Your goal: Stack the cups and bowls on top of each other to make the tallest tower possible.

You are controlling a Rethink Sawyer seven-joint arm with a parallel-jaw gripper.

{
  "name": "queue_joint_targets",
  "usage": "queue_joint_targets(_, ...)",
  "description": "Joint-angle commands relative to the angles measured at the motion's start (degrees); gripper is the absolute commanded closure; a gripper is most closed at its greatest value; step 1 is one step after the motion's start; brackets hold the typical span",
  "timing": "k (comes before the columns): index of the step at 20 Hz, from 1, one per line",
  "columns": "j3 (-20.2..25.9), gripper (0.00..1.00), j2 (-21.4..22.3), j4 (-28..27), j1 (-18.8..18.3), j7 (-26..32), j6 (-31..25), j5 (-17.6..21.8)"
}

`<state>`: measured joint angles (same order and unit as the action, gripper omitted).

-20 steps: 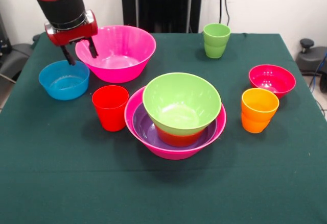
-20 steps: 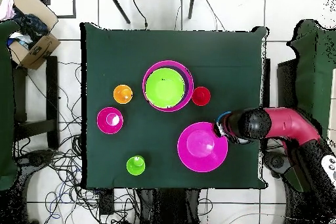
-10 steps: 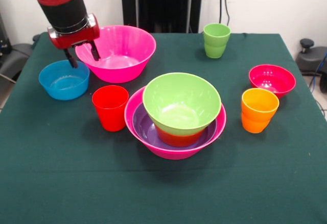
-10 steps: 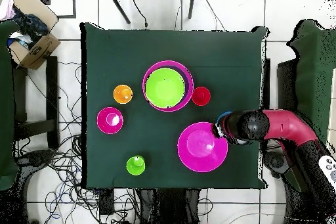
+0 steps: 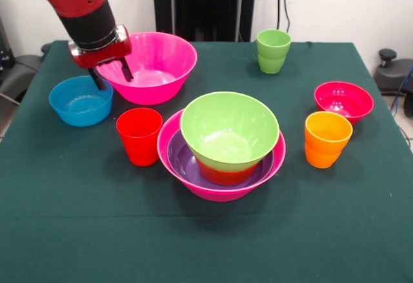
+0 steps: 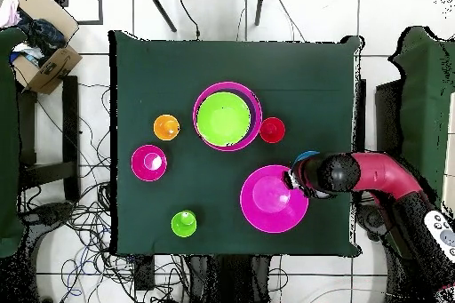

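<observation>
Now the gripper (image 5: pixel 111 75) straddles the hot-pink bowl (image 5: pixel 155 64) rim, fingers apart.

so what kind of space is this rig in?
Looks like a robotics lab or test room, not a home. A green cloth-covered table stands on a white tiled floor, loose cables run beside it, and a cardboard box of odds and ends sits off to one side.
</observation>
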<state>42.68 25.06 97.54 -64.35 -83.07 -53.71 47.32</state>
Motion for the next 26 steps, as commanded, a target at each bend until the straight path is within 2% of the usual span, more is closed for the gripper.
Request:
queue_joint_targets(1,-3.55,0.00,-1.82,0.16,3.14,2.28,5.78,4.16)
queue_joint_targets(3,-3.75,0.00,-1.63,0.07,3.39,2.38,5.74,3.97)
queue_joint_targets(4,-4.25,1.00,-1.40,-0.04,3.83,2.36,5.77,3.71)
queue_joint_targets(7,-4.52,1.00,-1.22,-0.10,4.06,1.68,4.73,2.57)
queue_joint_targets(12,-3.90,1.00,4.60,2.32,4.59,2.55,0.85,-0.16)
queue_joint_targets(19,-3.76,1.00,8.33,4.94,3.98,2.83,0.19,-1.37)
queue_joint_targets(26,-1.95,1.00,6.20,6.95,3.00,0.88,-0.36,-8.29)
